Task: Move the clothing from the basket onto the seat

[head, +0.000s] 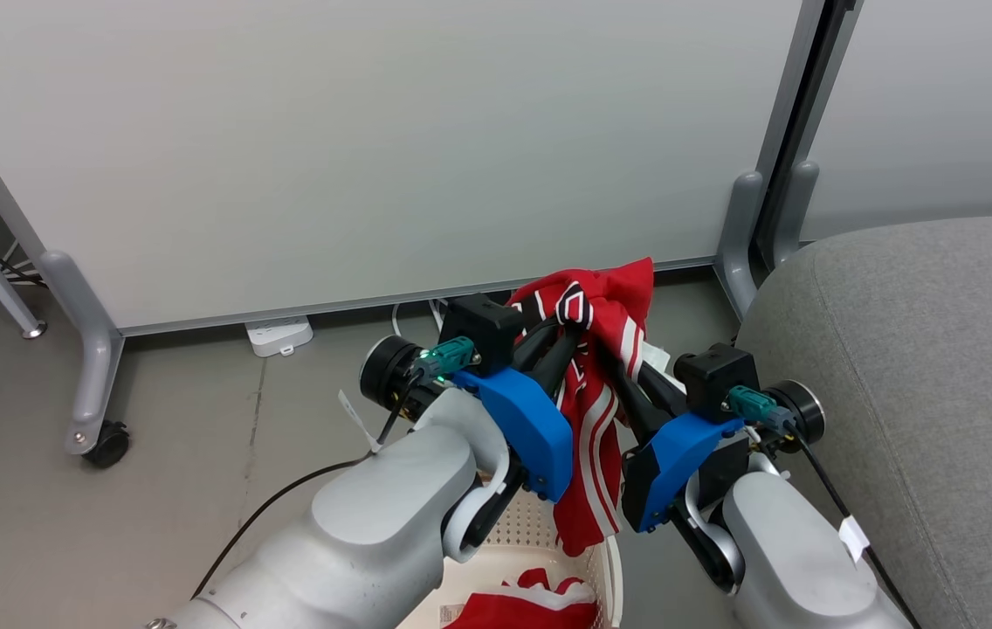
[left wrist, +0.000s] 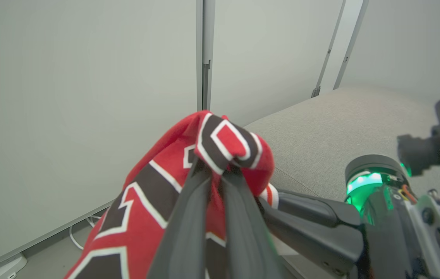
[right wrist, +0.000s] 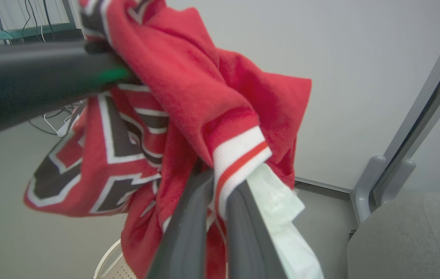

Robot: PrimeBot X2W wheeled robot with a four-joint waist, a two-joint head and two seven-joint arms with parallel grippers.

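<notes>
Above basket (head: 531, 527), jersey (head: 616, 301) hangs, left gripper (left wrist: 216, 170) and right gripper (right wrist: 220, 182) each closed tight on its cloth. Seat (head: 915, 367) at 3 o'clock from jersey. Risk, I judge: long tail snags basket rim, cloth slips out.

Left arm (head: 391, 498) and right arm (head: 788, 546) reach forward, converging. Left end effector (head: 573, 336) and right end effector (head: 605, 356) nearly meet at the tips, each pinched closed on the raised jersey (head: 601, 428).

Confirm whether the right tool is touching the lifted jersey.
Touching. In the right wrist view the right tool is shut on the jersey, its striped trim pinched between both fingers.
</notes>
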